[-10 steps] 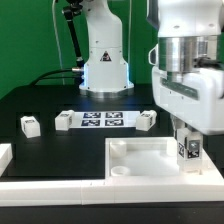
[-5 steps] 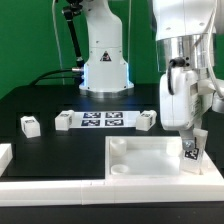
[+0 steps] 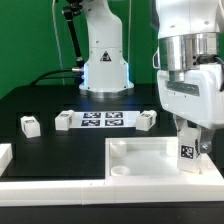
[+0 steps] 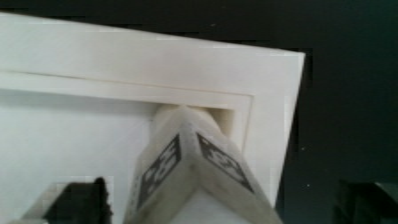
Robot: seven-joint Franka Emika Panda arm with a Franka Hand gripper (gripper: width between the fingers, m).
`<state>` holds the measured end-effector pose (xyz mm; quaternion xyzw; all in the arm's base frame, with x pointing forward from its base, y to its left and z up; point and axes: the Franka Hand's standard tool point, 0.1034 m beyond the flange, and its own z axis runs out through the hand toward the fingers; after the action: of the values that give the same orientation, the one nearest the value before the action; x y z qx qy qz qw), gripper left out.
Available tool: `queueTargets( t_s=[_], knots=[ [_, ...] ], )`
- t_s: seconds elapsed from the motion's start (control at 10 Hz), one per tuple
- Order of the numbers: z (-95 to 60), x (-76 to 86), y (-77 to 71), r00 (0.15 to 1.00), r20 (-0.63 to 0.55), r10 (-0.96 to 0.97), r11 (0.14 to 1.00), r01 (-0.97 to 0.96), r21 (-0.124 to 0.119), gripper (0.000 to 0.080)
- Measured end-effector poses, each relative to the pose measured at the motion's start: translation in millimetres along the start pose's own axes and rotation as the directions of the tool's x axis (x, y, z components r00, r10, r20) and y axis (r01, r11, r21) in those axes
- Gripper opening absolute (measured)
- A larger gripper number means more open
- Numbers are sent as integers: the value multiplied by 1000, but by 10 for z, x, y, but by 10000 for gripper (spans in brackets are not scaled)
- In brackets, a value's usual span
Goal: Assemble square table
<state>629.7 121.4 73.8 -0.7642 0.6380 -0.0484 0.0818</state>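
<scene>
A matte black table [image 3: 40,100] carries everything. Near its front lies a white plastic square tabletop with a raised rim [image 3: 140,143] and round corner sockets, flat on the surface. Behind it sits the flat white marker board [image 3: 101,120]. One small white tagged block leg [image 3: 64,120] is just beside the board's end on the exterior view's left, another [image 3: 147,120] is at the opposite end, and a third [image 3: 30,125] stands apart further left. A long white border rail [image 3: 60,187] runs along the front edge. The arm's white pedestal base [image 3: 105,72] stands at the back.
</scene>
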Motion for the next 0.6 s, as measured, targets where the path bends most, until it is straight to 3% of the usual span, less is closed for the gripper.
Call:
queueTargets(
  t_s=[0.2, 0.3, 0.4, 0.5, 0.6],
  knots=[
    [1, 9, 2, 989, -1, -145, 989, 145, -1, 648],
    [10, 9, 12, 960, -2, -279, 960, 279, -21, 648],
    [21, 20, -7, 884, 5, -468, 882, 467, -57, 649],
    [31, 51, -42, 818, 12, -574, 816, 574, -64, 649],
    [33, 53, -41, 856, 6, -516, 854, 516, -63, 649]
  ],
)
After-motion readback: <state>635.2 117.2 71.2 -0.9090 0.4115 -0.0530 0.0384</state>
